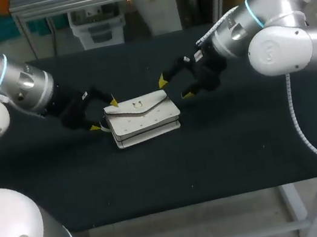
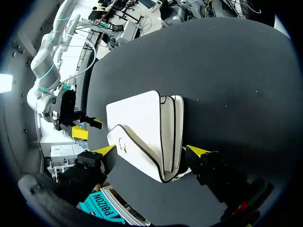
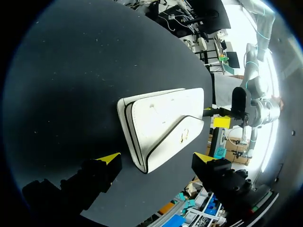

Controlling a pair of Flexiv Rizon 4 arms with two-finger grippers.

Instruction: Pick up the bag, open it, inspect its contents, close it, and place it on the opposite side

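Observation:
A white bag (image 1: pixel 144 119) with dark piping and a small gold clasp lies flat on the black table (image 1: pixel 225 149), its flap down. My left gripper (image 1: pixel 104 114) is open at the bag's left end. In the left wrist view that end of the bag (image 2: pixel 142 127) lies between the spread fingers of my left gripper (image 2: pixel 151 151). My right gripper (image 1: pixel 176 87) is open by the bag's far right corner. In the right wrist view the bag (image 3: pixel 161 123) reaches in between the fingers of my right gripper (image 3: pixel 156 157). Neither gripper holds anything.
Each wrist view shows the other arm's gripper beyond the bag: the right gripper (image 2: pixel 87 127) and the left gripper (image 3: pixel 220 118). The table's front edge (image 1: pixel 180 208) runs below the bag, with bare black cloth on either side.

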